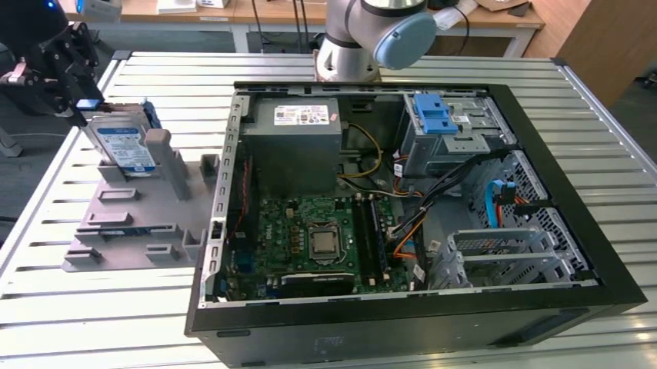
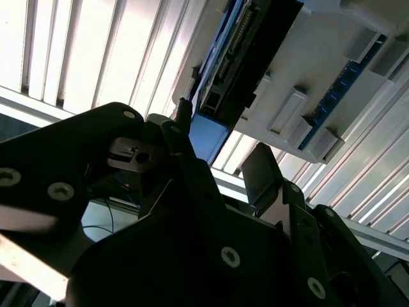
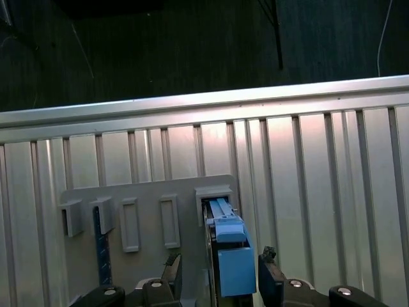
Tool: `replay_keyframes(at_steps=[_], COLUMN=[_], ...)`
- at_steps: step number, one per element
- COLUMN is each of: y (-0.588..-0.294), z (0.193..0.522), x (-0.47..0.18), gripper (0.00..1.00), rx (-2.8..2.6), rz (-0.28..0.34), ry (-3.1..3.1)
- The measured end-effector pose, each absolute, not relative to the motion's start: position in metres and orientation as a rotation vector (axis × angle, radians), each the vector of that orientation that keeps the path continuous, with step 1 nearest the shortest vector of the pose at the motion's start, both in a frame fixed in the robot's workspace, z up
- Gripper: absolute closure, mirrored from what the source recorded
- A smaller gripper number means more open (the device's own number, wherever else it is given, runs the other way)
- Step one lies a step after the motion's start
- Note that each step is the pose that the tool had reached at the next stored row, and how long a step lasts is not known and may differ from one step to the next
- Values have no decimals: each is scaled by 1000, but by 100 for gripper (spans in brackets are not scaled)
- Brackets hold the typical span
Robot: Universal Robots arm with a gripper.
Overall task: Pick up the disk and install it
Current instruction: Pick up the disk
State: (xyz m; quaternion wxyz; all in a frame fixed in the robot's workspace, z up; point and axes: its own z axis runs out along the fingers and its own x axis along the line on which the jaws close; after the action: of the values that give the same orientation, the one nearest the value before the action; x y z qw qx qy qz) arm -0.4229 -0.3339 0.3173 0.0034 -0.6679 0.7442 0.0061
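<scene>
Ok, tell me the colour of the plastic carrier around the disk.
Blue. The carrier shows best in the first wrist view.

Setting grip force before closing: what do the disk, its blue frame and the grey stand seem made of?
The disk: silver metal casing, by its dull sheen, with a paper-looking label. Its blue frame: probably plastic, evenly coloured, matte, with moulded edges. The grey stand: likely plastic too, uniformly matte grey with blocky moulded slots.
</scene>
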Motion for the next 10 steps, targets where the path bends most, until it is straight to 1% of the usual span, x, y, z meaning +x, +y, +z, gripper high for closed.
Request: replay_keyframes(at_steps=[8, 9, 10], y=[-333, -332, -331], z=[316, 315, 315], x=[-423, -423, -423], gripper=[41, 42, 49], rx=[-2093, -2094, -2093], rz=[19, 19, 19], ry=[2333, 2333, 2333])
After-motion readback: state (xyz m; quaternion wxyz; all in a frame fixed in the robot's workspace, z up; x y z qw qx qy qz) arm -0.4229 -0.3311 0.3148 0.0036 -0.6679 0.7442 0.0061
